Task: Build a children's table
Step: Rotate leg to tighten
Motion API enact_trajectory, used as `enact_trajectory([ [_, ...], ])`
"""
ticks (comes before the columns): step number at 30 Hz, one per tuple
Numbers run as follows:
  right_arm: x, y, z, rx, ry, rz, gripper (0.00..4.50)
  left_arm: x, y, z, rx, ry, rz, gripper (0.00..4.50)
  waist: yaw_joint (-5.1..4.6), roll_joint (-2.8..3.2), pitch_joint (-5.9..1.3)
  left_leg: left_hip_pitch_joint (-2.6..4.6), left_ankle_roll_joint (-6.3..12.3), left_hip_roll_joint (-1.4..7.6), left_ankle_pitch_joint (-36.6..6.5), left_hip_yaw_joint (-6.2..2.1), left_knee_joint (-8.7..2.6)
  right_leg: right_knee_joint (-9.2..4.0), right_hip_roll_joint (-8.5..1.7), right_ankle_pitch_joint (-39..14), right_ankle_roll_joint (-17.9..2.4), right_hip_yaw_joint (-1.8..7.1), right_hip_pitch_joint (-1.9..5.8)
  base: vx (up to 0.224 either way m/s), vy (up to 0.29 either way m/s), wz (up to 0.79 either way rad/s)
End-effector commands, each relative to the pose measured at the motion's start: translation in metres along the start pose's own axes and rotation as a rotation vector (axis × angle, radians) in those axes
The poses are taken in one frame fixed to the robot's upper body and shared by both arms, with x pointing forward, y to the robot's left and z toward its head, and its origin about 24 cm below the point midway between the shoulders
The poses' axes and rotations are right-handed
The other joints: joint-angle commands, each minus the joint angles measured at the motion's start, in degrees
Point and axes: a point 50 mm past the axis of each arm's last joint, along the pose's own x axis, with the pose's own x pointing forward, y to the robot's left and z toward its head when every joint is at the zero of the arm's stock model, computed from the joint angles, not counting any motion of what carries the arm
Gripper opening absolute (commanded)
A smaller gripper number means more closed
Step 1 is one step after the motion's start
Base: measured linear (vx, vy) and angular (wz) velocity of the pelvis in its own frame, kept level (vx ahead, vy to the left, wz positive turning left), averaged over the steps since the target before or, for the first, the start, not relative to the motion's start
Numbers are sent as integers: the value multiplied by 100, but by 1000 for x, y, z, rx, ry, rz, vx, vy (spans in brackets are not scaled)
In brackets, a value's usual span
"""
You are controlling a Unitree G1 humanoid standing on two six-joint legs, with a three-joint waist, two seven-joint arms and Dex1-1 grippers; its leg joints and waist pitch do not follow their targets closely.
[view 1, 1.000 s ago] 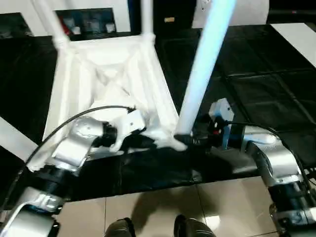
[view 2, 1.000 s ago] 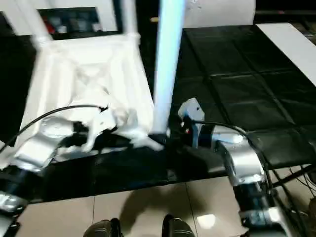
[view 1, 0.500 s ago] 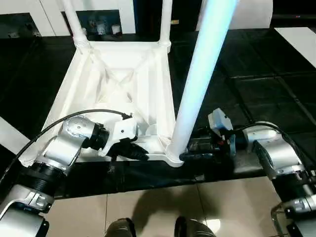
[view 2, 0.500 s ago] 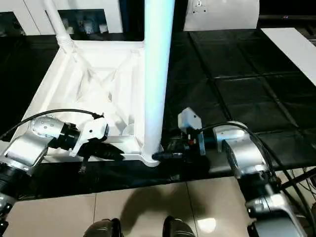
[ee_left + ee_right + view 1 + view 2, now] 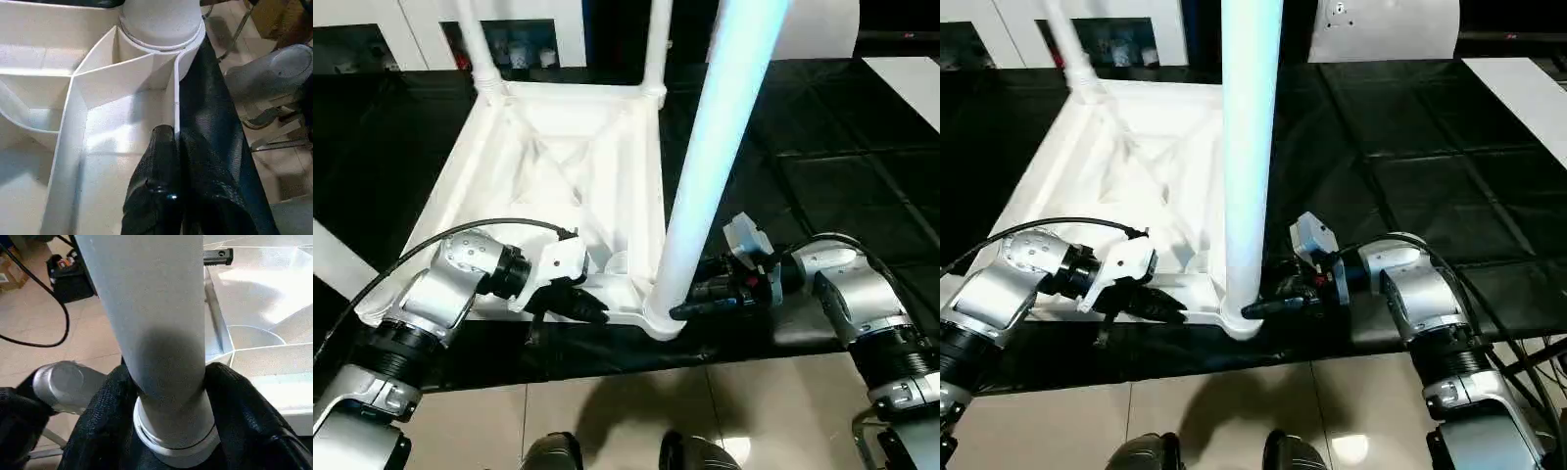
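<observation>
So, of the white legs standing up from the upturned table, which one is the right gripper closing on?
The near leg, at the corner closest to the robot. The right gripper's fingers wrap its base, while the two far legs stand untouched at the back corners.

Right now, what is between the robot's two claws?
The near corner of the upside-down white table, with a leg standing in it. The left claw pinches the table's edge; the right claw hugs the leg's base, seen from the head views.

A black mat (image 5: 822, 166) marked with a grid of seams is laid over a raised table top. In front of the mat, glossy beige floor tiles (image 5: 607, 421) are seen, with light reflected on them. Behind the mat, a white cabinet (image 5: 514, 34) with glass-fronted compartments is placed, and small items are kept inside.
</observation>
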Motion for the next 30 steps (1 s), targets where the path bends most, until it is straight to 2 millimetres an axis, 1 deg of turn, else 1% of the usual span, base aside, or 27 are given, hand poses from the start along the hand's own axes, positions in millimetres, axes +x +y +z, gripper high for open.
enact_trajectory([
  [1,2,6,-1,28,-20,54,193,10,-4,-1,-22,-11,-55,0,-22,-44,-432,65,728,336,-540,-54,-306,-294,-476,-1297,-1394,314,369,0,0,0],
  [2,4,11,-2,61,-47,56,193,13,-3,4,-47,-53,-35,0,-13,-42,-434,67,726,340,-540,-56,-304,-291,-481,-1299,-1397,313,363,0,0,0],
  [3,4,11,-3,63,-49,56,192,13,-3,4,-48,-55,-34,0,9,-28,-424,71,722,344,-533,-53,-307,-304,-474,-1280,-1387,319,360,0,0,0],
  [5,6,16,-4,89,-74,54,191,16,-2,8,-60,-87,-18,0,39,-36,-435,67,713,344,-531,-60,-304,-292,-486,-1269,-1412,311,363,0,0,0],
  [6,9,20,-6,117,-101,46,191,20,0,13,-69,-120,2,0,42,-22,-420,62,709,347,-533,-60,-311,-302,-479,-1274,-1395,317,361,0,0,0],
  [7,11,23,-7,137,-115,40,191,24,1,17,-74,-138,12,0,59,-27,-429,80,710,359,-528,-59,-306,-301,-484,-1236,-1403,323,355,0,0,0],
  [8,14,26,-8,149,-127,36,191,27,1,20,-78,-154,19,0,69,-36,-423,71,702,358,-542,-61,-314,-309,-483,-1284,-1386,319,359,0,0,0],
  [9,14,26,-8,149,-127,36,191,27,1,20,-78,-154,19,0,75,-35,-413,71,691,355,-597,-63,-319,-326,-487,-1378,-1365,315,351,0,0,0],
  [10,20,30,-10,172,-152,14,191,35,2,26,-89,-179,37,0,59,-50,-398,63,639,337,-696,-60,-328,-355,-487,-1593,-1297,315,359,0,0,0],
  [11,20,31,-10,172,-153,13,191,35,2,26,-89,-179,37,0,55,-54,-372,66,578,328,-847,-68,-336,-395,-503,-1934,-1197,310,349,0,0,0],
  [12,23,32,-10,178,-165,-4,191,38,3,28,-96,-187,42,0,48,-40,-367,70,540,319,-894,-71,-345,-413,-501,-2073,-1137,309,354,0,0,0],
  [14,32,34,-10,201,-200,-62,191,47,5,34,-119,-207,63,0,13,-59,-347,76,448,305,-1017,-87,-365,-468,-507,-2486,-957,309,349,0,0,0],
  [15,37,36,-10,200,-209,-72,191,50,5,36,-122,-210,66,0,13,-59,-347,76,448,305,-1017,-87,-365,-468,-507,-2486,-957,309,349,0,0,0],
  [16,46,39,-11,189,-217,-98,191,56,7,39,-124,-210,80,0,-3,-56,-321,95,403,295,-1146,-96,-376,-525,-516,-2863,-815,311,315,0,0,0],
  [17,49,41,-11,182,-216,-106,191,59,8,40,-124,-208,89,0,-26,-70,-303,80,365,286,-1214,-112,-393,-550,-518,-3062,-705,304,319,0,0,0],
  [18,56,43,-12,181,-213,-125,191,62,10,42,-124,-206,106,0,-46,-76,-294,82,349,282,-1281,-122,-405,-562,-516,-3186,-663,293,318,0,0,0],
  [19,64,42,-13,171,-208,-176,191,67,13,45,-126,-206,136,0,-90,-80,-264,105,293,273,-1446,-127,-417,-611,-515,-3487,-547,286,284,0,0,0],
  [20,67,41,-13,168,-209,-196,191,68,14,46,-127,-205,147,0,-150,-75,-227,137,231,250,-1674,-144,-421,-664,-519,-3893,-438,263,262,0,0,0],
  [21,70,41,-12,168,-214,-212,191,70,15,47,-126,-205,155,0,-168,-89,-228,157,203,244,-1763,-156,-418,-686,-531,-4090,-370,255,259,0,0,0],
  [22,74,39,-12,175,-216,-252,191,71,17,48,-128,-203,174,0,-190,-86,-224,187,191,224,-1867,-168,-405,-731,-546,-4369,-257,248,244,0,0,0],
  [24,83,34,-11,195,-226,-340,191,73,20,50,-130,-195,211,0,-244,-61,-214,195,153,229,-1984,-188,-422,-763,-532,-4455,-202,221,221,0,0,0],
  [25,88,31,-10,210,-230,-387,191,74,22,51,-132,-188,234,0,-288,-50,-216,182,117,238,-2077,-216,-443,-767,-541,-4412,-189,190,244,0,0,0],
  [26,97,26,-8,228,-238,-473,191,76,26,53,-137,-178,272,0,-334,-34,-211,145,85,249,-2158,-244,-478,-770,-538,-4348,-160,160,277,0,0,0],
  [27,97,26,-8,228,-238,-473,191,76,26,53,-137,-178,272,0,-334,-34,-211,145,85,249,-2158,-244,-478,-770,-538,-4348,-160,160,277,0,0,0],
  [28,100,24,-6,233,-242,-505,191,76,27,53,-138,-174,283,0,-394,-4,-192,193,32,251,-2481,-273,-489,-833,-539,-4437,-80,101,253,0,0,0],
  [29,111,11,-1,269,-257,-635,191,77,31,54,-142,-161,335,0,-454,31,-178,217,10,261,-2706,-288,-498,-872,-549,-4388,-82,38,258,0,0,0],
  [30,112,10,0,276,-260,-655,190,78,31,54,-141,-159,342,0,-489,48,-171,234,-3,255,-2822,-294,-500,-911,-543,-4402,-77,-17,249,0,0,0],
])
